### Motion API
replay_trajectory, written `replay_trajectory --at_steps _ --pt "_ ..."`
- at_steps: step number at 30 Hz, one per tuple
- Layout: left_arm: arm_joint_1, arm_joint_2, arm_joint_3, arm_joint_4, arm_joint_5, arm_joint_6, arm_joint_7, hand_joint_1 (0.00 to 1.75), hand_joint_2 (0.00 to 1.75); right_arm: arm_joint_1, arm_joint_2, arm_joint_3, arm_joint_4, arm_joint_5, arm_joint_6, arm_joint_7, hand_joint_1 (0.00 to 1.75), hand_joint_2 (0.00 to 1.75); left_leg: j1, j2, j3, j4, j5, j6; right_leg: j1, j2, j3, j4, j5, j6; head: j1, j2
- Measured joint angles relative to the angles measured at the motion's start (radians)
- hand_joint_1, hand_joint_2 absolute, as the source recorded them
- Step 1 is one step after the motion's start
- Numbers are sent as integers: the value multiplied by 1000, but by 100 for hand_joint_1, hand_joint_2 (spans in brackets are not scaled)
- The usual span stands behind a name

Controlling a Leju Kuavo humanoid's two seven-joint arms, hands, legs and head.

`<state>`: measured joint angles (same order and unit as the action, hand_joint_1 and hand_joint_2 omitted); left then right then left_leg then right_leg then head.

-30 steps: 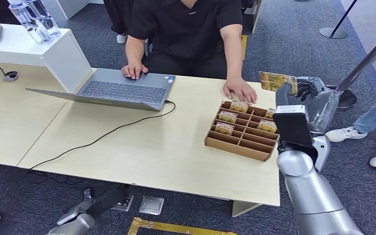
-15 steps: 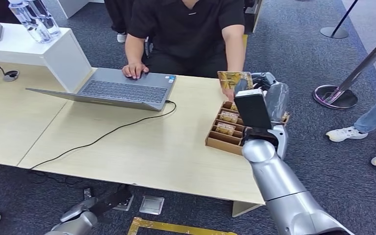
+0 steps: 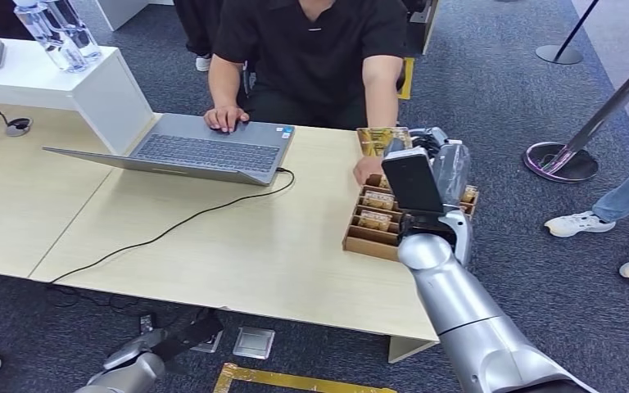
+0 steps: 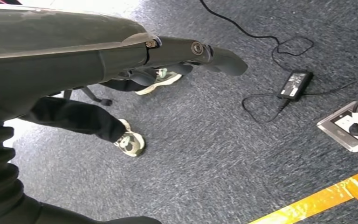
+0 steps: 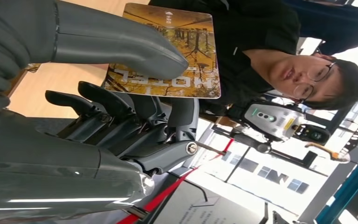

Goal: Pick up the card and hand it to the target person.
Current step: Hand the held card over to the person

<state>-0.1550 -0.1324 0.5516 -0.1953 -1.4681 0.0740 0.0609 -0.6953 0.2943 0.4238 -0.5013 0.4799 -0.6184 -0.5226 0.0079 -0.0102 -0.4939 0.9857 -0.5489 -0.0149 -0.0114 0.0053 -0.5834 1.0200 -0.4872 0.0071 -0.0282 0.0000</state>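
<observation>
My right hand (image 5: 98, 88) pinches the flat rectangular golden-yellow printed card (image 5: 170, 53) under its thumb, long axis running left-right, face away from the seated black-shirted person (image 3: 315, 49).

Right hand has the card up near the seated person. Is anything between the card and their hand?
Nothing visible. The right hand holds the card above the person's hand, beside the divided box.
</observation>
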Motion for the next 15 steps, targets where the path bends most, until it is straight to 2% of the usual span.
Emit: replay_trajectory --at_steps 15 --pt "-8 0 -6 1 -1 -11 -9 0 175 -2 -1 0 18 5 7 11 175 175 0 0 0 0 0 0 0 0 0 0 0 0 0 0"
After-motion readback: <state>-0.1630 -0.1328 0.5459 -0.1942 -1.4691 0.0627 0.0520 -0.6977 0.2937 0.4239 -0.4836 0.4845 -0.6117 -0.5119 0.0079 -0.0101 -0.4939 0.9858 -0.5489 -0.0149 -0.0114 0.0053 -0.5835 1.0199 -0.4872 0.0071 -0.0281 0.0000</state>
